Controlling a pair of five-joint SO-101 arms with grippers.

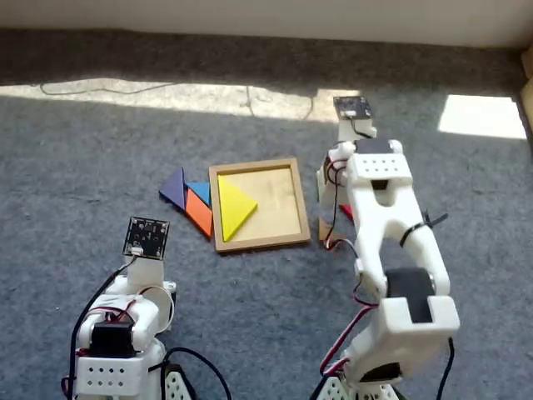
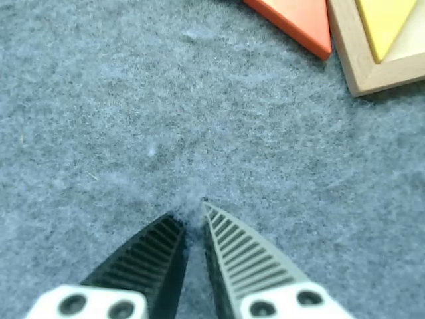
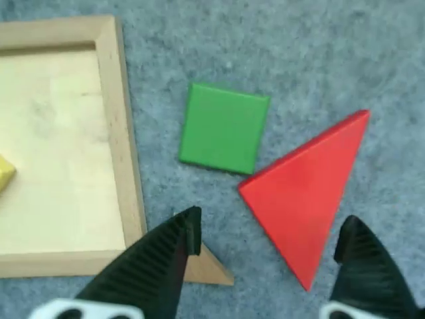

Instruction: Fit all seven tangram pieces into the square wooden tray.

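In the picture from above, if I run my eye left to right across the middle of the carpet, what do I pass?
purple triangle → orange piece → yellow triangle → right-hand rim of the wooden tray → right arm

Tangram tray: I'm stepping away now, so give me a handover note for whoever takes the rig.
Left gripper: shut, empty, over bare carpet. Right gripper: open, empty, above the red triangle.
Done: yellow triangle in the tray.
Left: red triangle, green square, tan piece on the right arm's side; orange piece, light blue piece, dark blue piece on the left arm's.
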